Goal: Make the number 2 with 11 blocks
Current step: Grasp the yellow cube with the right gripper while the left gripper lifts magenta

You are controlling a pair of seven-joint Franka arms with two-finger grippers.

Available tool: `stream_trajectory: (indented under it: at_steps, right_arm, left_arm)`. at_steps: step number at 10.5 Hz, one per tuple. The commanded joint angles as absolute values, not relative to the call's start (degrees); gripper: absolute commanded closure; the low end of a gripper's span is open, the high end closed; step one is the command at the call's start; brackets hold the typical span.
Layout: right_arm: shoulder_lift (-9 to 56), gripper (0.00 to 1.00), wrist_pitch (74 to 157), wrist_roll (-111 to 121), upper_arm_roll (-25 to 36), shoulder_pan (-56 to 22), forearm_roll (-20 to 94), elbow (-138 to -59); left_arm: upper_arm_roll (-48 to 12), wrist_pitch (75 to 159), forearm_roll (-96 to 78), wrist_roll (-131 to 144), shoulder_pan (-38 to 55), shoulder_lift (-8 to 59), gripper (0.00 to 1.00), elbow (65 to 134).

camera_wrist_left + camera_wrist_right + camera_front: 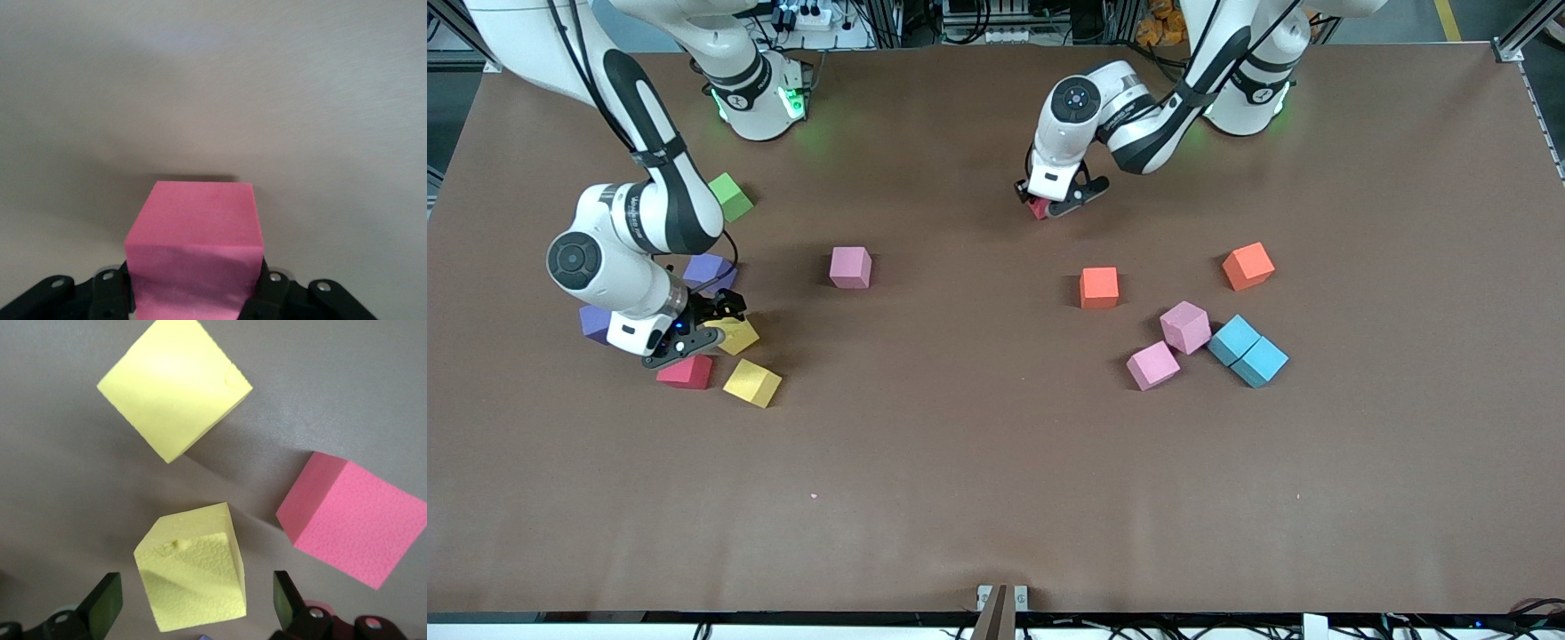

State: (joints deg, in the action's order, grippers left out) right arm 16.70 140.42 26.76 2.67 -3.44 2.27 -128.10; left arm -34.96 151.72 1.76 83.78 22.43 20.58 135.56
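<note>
Gripping red cube [193, 247], left pincer [1060, 197]; right pincer [197, 603] spread astride yellow cube [193, 570].

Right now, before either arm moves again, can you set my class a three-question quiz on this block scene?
1. True or false: the left tool is shut on a red cube.
2. Pick one: which cube sits between the open fingers of the right tool? A) green cube B) yellow cube C) purple cube
3. Count: how many orange cubes show in the front view?

Key: 1 true. 2 B. 3 two, both toward the left arm's end of the table.
</note>
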Motion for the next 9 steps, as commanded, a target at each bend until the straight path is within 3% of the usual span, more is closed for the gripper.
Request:
stream_trajectory:
  at_steps: [1,5,9]
  right_arm:
    - [16.08,0.0,144.3,29.09,2.46,-2.55,2.55,-131.82]
    - [18.45,0.0,148.61,29.09,2.46,-3.43,6.15,-133.51]
    - [19.34,0.0,150.21,29.09,2.46,-4.74,6.15,-133.16]
  left_arm:
    - [-28.24,148.11,2.99,75.02,28.63,20.56,0.73,131.06]
    - [-15.05,142.41,2.11,62.85,45.13,26.35,0.74,120.27]
    - [-15.03,138.35,0.53,56.8,49.91,28.65,0.77,116.28]
